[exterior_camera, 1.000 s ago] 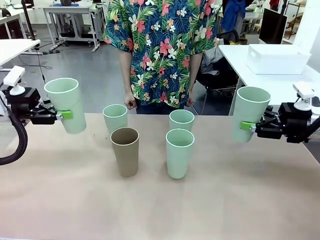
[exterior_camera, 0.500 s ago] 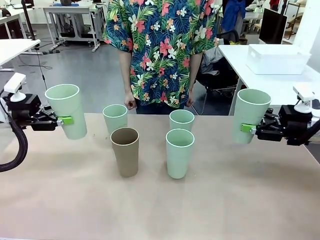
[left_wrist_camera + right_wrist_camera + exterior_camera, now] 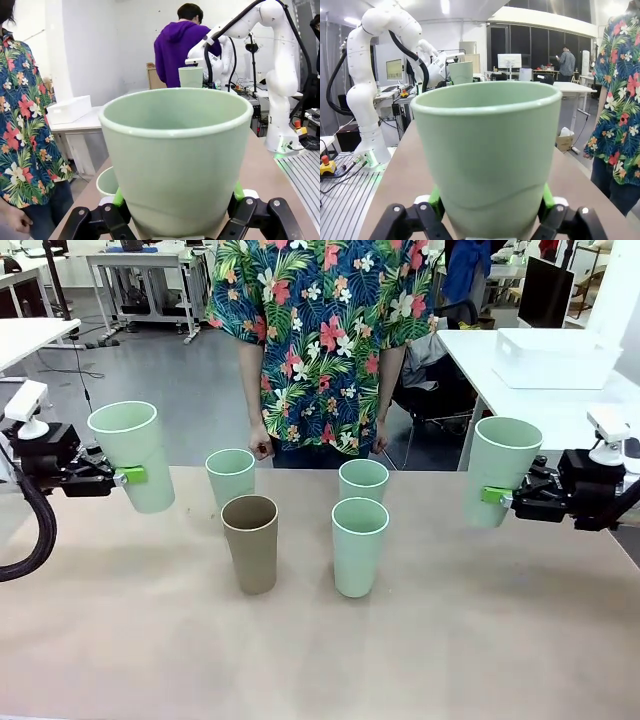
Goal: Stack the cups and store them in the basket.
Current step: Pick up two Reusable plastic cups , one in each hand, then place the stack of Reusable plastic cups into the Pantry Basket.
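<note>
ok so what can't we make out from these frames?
- Left wrist view: the left-held cup hides where the left end effector pads touch it.
- Right wrist view: the right-held cup hides the right end effector contact likewise.
- Front view: the far right cup has its base behind the near mint cup. The far left cup base is partly behind the brown cup.
- Front view: the white bin contents, too far off.

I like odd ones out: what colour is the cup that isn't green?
The odd cup is tan-brown, best seen in the front view.
</note>
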You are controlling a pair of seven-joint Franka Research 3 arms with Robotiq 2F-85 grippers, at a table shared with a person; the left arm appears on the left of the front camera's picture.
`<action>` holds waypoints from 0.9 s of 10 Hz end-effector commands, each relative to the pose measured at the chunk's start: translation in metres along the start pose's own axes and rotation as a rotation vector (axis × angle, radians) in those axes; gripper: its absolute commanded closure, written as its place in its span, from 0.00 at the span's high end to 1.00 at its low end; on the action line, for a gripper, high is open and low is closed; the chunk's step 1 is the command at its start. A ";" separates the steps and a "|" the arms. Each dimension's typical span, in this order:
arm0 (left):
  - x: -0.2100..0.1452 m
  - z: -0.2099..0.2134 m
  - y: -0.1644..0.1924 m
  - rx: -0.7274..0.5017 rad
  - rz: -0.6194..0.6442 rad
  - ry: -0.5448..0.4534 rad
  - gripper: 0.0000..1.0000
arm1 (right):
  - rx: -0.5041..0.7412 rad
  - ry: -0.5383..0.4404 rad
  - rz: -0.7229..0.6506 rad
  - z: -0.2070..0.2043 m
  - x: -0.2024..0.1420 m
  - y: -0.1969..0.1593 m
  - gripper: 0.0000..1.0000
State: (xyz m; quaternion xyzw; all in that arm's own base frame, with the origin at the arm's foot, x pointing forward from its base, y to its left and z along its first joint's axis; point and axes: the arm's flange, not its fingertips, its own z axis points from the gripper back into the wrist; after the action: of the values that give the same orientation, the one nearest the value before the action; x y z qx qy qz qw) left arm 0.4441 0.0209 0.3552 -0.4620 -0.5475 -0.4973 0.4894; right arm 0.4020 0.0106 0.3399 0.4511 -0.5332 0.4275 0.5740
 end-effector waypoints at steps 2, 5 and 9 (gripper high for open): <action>0.011 -0.006 -0.008 -0.020 0.003 -0.003 0.86 | 0.000 0.000 0.000 0.000 0.000 0.000 0.85; 0.003 0.000 0.000 0.000 -0.005 0.000 0.86 | 0.000 0.000 0.000 0.000 0.000 0.000 0.85; 0.003 0.000 0.000 0.000 -0.005 0.000 0.86 | 0.000 0.000 0.000 0.000 0.000 0.000 0.85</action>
State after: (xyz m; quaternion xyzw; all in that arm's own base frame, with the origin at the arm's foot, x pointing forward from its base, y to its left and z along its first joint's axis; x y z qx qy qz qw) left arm 0.4441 0.0197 0.3552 -0.4628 -0.5449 -0.4988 0.4900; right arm 0.3996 0.0114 0.3377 0.4530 -0.5315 0.4259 0.5753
